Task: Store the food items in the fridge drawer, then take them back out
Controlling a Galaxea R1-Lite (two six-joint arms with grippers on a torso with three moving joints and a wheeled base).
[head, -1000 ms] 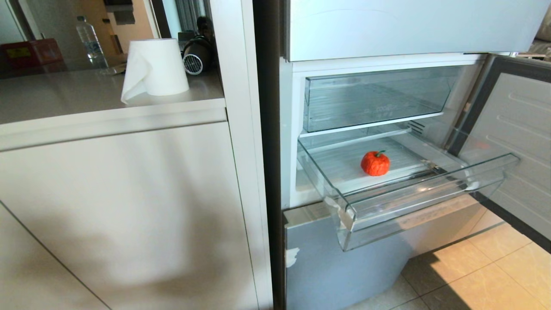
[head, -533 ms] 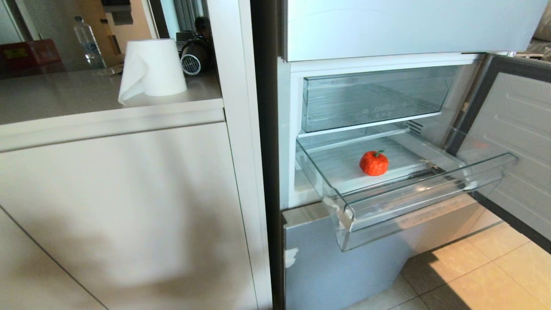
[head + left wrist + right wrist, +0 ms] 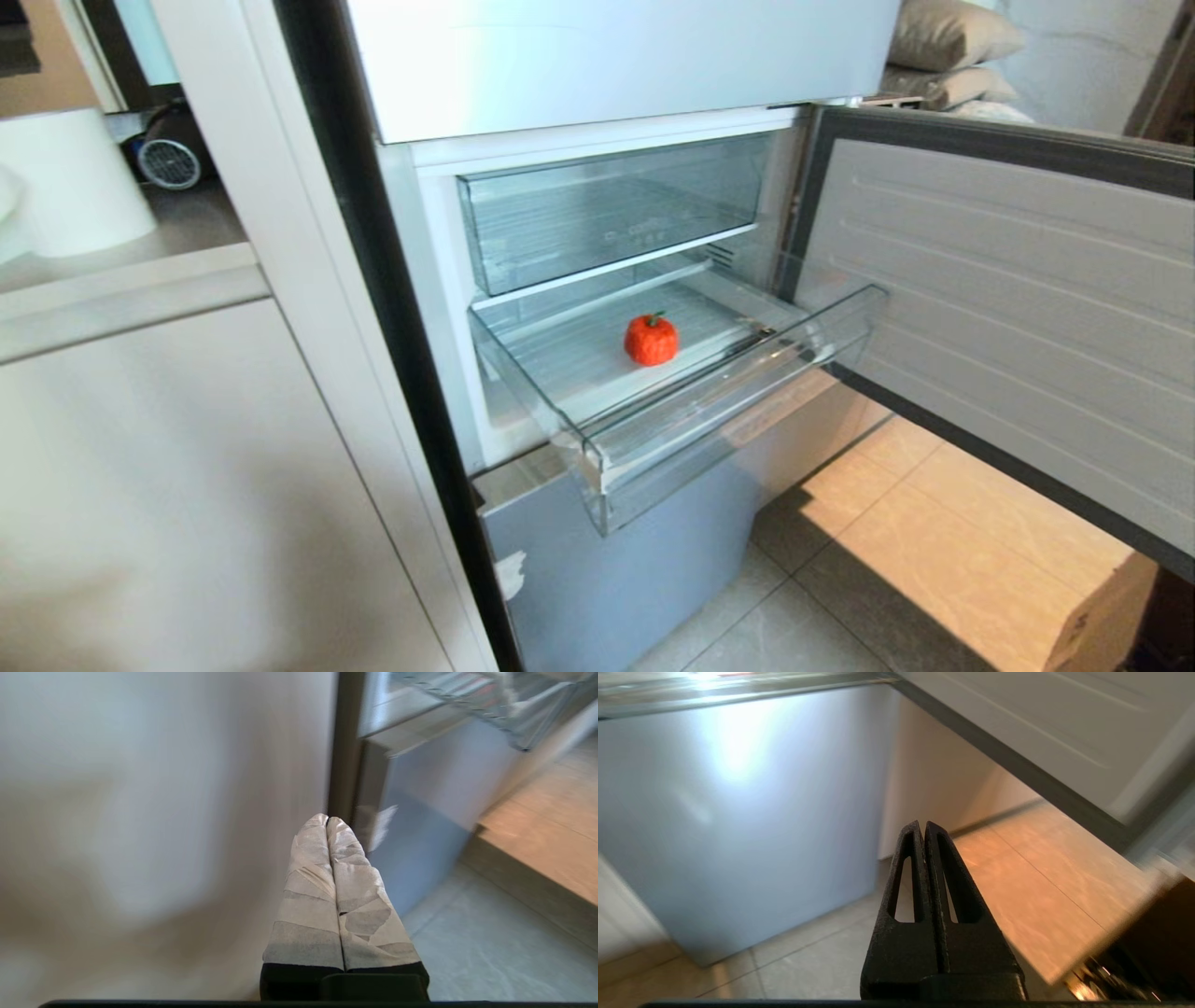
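Fruit point(image 3: 651, 339) bumpy, red-orange, green-stemmed.

White paper roll point(image 3: 70, 182) on the counter point(image 3: 177, 233), beige cushions point(image 3: 943, 47) behind the open fridge door point(image 3: 1008, 299).

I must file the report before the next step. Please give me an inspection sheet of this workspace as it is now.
Surface: ribbed floor of the fridge drawer, pulled out, clear plastic.
Job's things: one red-orange fruit resting inside that drawer; upper drawer pushed in.
Clutter: paper roll on the counter.
Grippers: left gripper shut, holding nothing; right gripper shut, holding nothing; both low, before the fridge's lower front.
Cables: nothing seen.
Surroundings: fridge door open at right; tiled floor; cushions behind.
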